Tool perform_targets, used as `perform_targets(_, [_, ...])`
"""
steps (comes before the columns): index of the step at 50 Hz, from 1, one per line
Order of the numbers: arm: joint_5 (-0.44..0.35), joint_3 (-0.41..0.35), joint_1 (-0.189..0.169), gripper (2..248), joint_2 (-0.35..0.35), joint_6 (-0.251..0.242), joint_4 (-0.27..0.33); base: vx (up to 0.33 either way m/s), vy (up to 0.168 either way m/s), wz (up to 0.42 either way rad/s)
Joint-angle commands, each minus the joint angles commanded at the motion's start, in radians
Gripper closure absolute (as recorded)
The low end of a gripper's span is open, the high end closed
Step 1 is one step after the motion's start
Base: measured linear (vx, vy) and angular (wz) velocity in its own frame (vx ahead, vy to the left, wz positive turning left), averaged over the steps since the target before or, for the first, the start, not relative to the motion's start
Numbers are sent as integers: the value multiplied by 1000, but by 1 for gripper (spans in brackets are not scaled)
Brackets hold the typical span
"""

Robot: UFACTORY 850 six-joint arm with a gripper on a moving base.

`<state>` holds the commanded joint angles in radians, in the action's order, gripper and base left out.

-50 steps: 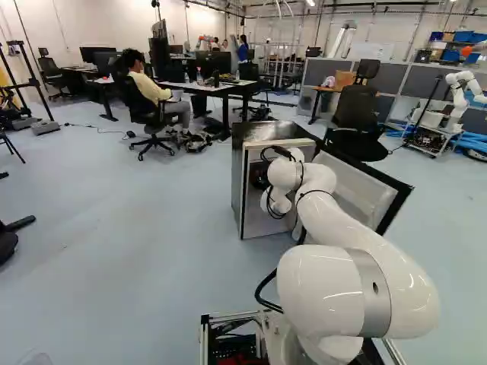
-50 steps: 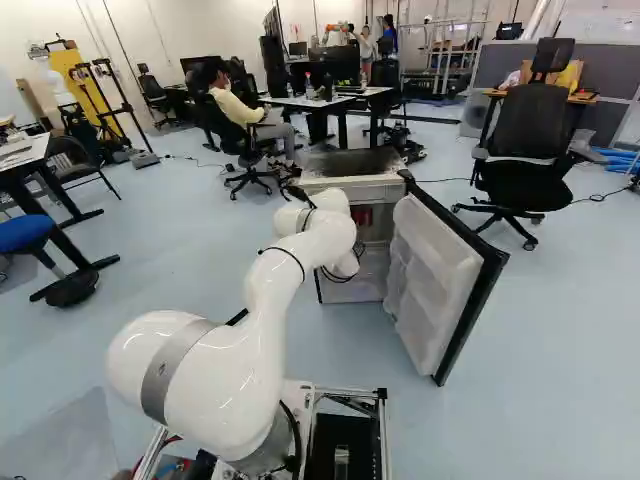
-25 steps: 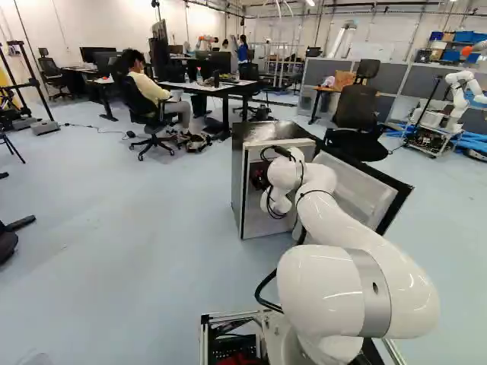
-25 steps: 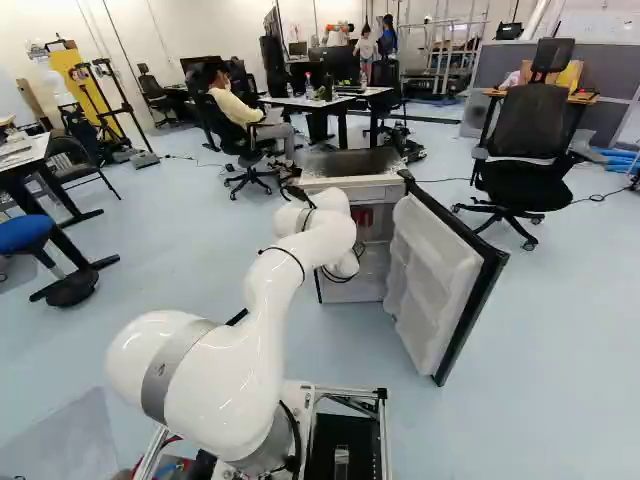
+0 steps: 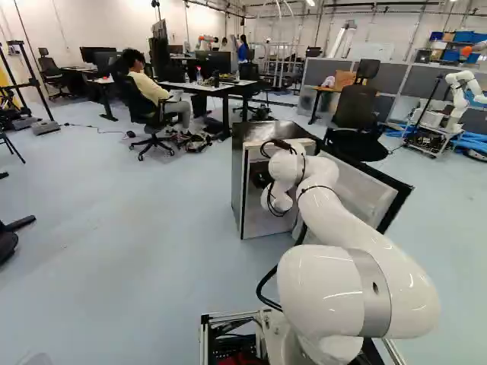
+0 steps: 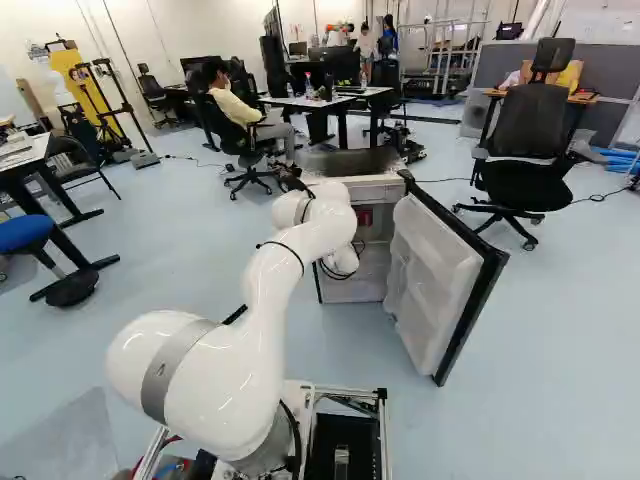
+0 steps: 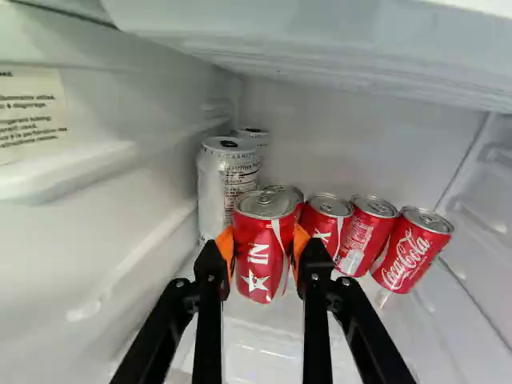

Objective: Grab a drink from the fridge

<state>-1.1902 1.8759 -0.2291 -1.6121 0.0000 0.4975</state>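
From the base, the single white jointed arm [image 6: 275, 290] reaches past the open black-edged fridge door [image 6: 435, 280] into the black-and-white fridge [image 5: 239, 175]. Its black fingers [image 7: 210, 272] are closed on the nearest red aluminium can [image 7: 258, 254], one orange pad [image 7: 226, 250] against either side. The can lies squarely between them, long axis near upright, across their reach. More red cans [image 7: 412, 252] crowd just behind and beside; tall silver cans [image 7: 226, 188] stand farther in. Drawing straight back, can upright, should free it.

A black office chair [image 6: 527, 145] near grey partitions [image 6: 612, 92].
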Motion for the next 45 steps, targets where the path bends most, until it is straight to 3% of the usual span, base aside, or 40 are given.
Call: perform_targets(45, [0,-403,-38,156,236,0,0,0,0,0])
